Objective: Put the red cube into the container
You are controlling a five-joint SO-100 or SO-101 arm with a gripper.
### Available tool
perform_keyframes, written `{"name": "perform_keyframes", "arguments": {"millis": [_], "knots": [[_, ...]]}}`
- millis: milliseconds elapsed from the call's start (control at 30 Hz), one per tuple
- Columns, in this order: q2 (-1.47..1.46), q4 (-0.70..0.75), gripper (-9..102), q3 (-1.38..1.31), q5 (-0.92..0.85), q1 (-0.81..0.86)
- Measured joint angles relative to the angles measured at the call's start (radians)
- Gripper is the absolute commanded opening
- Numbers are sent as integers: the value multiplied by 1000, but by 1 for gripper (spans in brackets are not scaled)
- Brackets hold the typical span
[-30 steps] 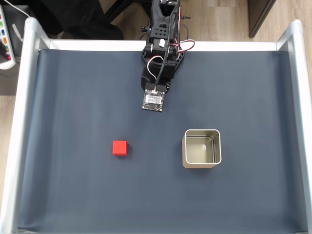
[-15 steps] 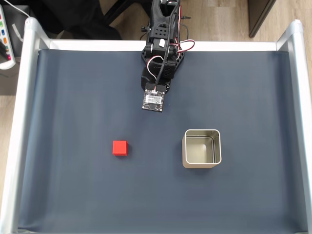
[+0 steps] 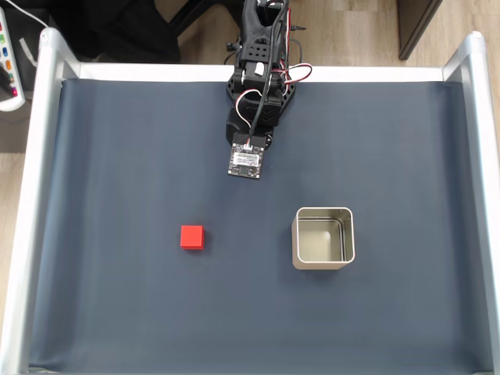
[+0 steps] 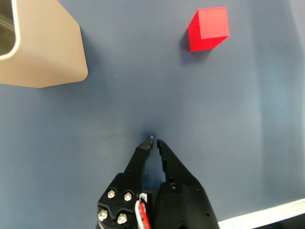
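The small red cube (image 3: 192, 237) rests on the dark blue mat, left of centre in the fixed view; the wrist view has the red cube (image 4: 208, 29) at the upper right. The square silver container (image 3: 323, 237) stands right of centre with its pale inside empty, and the container (image 4: 40, 47) fills the upper left corner of the wrist view. My gripper (image 4: 155, 140) is shut with nothing in it, tips nearly touching just above the mat. In the fixed view the arm (image 3: 255, 86) reaches in from the far edge, well short of both objects.
A silver metal frame (image 3: 39, 156) borders the mat on the left, right and far sides. White equipment (image 3: 9, 55) sits beyond the left rail. The mat around the cube and tin is open.
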Motion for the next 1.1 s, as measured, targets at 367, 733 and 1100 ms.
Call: {"name": "perform_keyframes", "arguments": {"millis": [367,733,1100], "knots": [[0,0,1,0,2,-18],[-8,-74,0,0,-14,-20],[-91,-489,0,2,12,14]]}}
